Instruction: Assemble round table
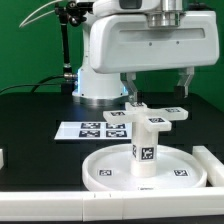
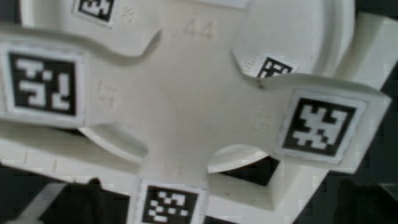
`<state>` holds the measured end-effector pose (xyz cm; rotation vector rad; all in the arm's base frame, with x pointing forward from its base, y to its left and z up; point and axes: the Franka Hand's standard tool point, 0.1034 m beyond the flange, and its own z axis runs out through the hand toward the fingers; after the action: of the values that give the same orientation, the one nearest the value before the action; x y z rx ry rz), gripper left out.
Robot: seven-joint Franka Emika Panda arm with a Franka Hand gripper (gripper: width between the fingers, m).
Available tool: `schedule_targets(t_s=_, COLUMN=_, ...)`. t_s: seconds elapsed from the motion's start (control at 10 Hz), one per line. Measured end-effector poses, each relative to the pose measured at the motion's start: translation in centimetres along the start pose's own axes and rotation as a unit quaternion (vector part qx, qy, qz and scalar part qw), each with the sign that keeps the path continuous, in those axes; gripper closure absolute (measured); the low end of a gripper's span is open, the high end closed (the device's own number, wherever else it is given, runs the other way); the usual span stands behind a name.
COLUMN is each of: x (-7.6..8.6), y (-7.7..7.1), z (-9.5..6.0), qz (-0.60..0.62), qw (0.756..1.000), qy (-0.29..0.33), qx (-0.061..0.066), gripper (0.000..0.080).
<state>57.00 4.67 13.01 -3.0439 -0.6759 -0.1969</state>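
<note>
The round disc (image 1: 150,168) lies rim up at the front of the black table. The short leg (image 1: 147,142) stands upright in its middle, and the cross-shaped foot piece (image 1: 152,113) sits on top of the leg. My gripper (image 1: 158,88) hangs just above the foot piece with its fingers (image 1: 130,88) wide apart, holding nothing. In the wrist view the foot piece (image 2: 169,100) with its tags fills the picture, and the disc (image 2: 302,35) lies behind it. My fingers do not show clearly there.
The marker board (image 1: 98,128) lies flat behind the disc toward the exterior view's left. A long white bar (image 1: 212,166) lies at the exterior view's right of the disc. The robot base (image 1: 100,85) stands at the back.
</note>
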Motion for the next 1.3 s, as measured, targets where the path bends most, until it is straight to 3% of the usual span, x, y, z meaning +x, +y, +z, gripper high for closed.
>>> schedule_targets(t_s=0.3, x=-0.2, y=0.4, z=0.0, qz=-0.086, qw=0.996, qy=-0.003, qx=-0.004, gripper=0.0151)
schedule_targets(t_s=0.7, x=-1.3, y=0.5, z=0.7, qz=-0.237, qw=0.971, qy=-0.014, qx=-0.006, gripper=0.0151)
schedule_targets(t_s=1.3, x=-2.5, y=0.7, z=2.0, qz=-0.236, qw=0.971, qy=-0.026, qx=-0.003, gripper=0.0151)
